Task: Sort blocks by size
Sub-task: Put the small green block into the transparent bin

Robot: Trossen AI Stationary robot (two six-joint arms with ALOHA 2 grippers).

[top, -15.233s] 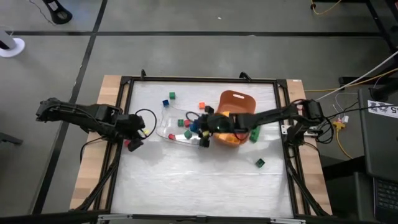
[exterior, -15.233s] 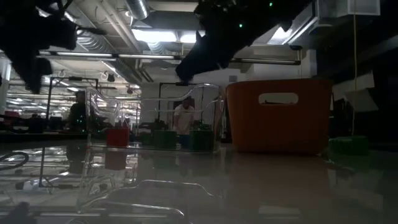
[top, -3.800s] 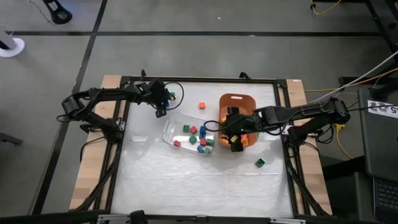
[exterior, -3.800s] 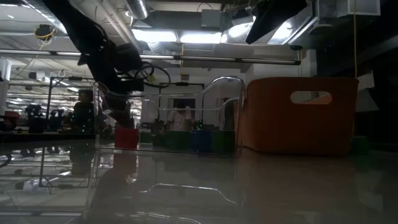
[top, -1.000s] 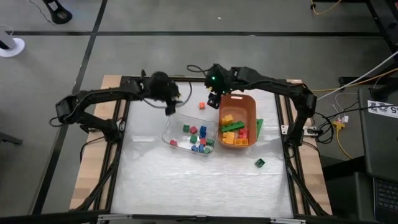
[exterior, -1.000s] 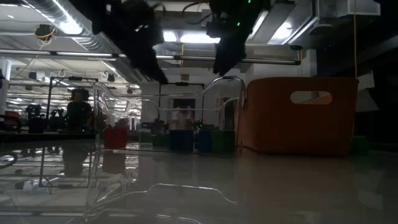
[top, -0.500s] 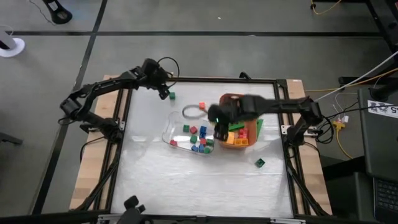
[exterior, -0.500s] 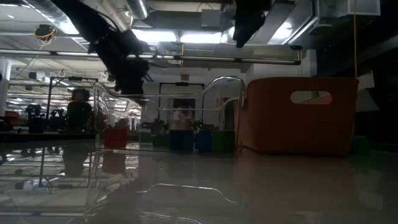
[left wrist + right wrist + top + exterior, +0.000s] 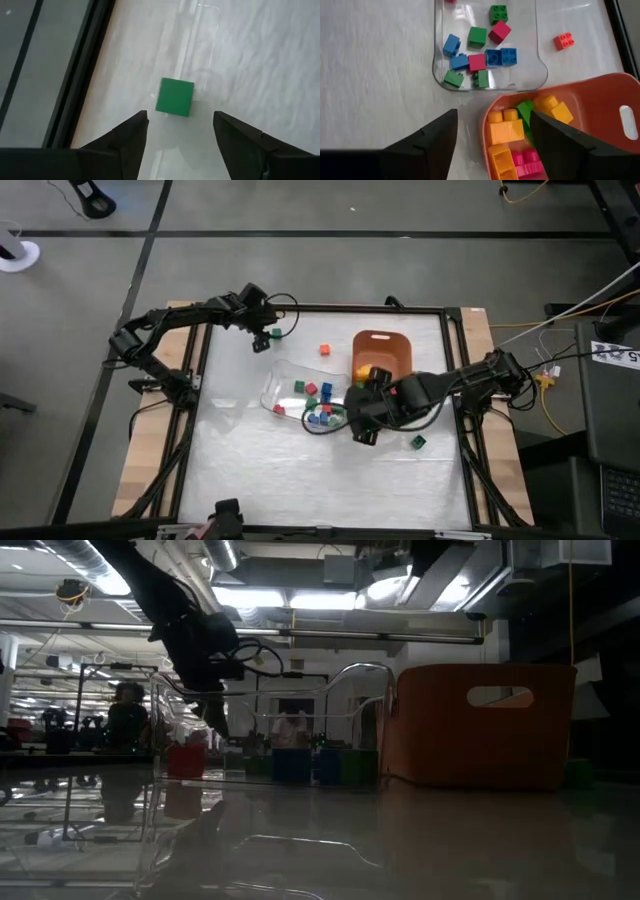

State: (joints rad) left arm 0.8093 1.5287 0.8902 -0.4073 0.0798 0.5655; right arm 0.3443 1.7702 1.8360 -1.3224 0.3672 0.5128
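Observation:
A small green cube (image 9: pixel 275 333) (image 9: pixel 174 97) rests flat on the white table near its far left corner. My left gripper (image 9: pixel 264 340) (image 9: pixel 180 117) is open just above it, one finger on either side, touching nothing. My right gripper (image 9: pixel 353 423) (image 9: pixel 492 117) is open and empty above the table, between the clear tray (image 9: pixel 272 388) and the orange bin (image 9: pixel 380 340). Several small blocks (image 9: pixel 480 47) lie in the tray. Larger yellow, orange, green and red bricks (image 9: pixel 512 132) lie in the bin.
A red block (image 9: pixel 324 350) (image 9: pixel 563 40) lies loose on the table beyond the tray. A green block (image 9: pixel 418 442) lies near the right edge. The black frame (image 9: pixel 200 360) borders the table. A person (image 9: pixel 293 727) stands in the room behind.
My right gripper has moved to the right and up and now hangs near the tray's right end. My left gripper has gone from left of the tray toward the table's far edge and come down over the green cube.

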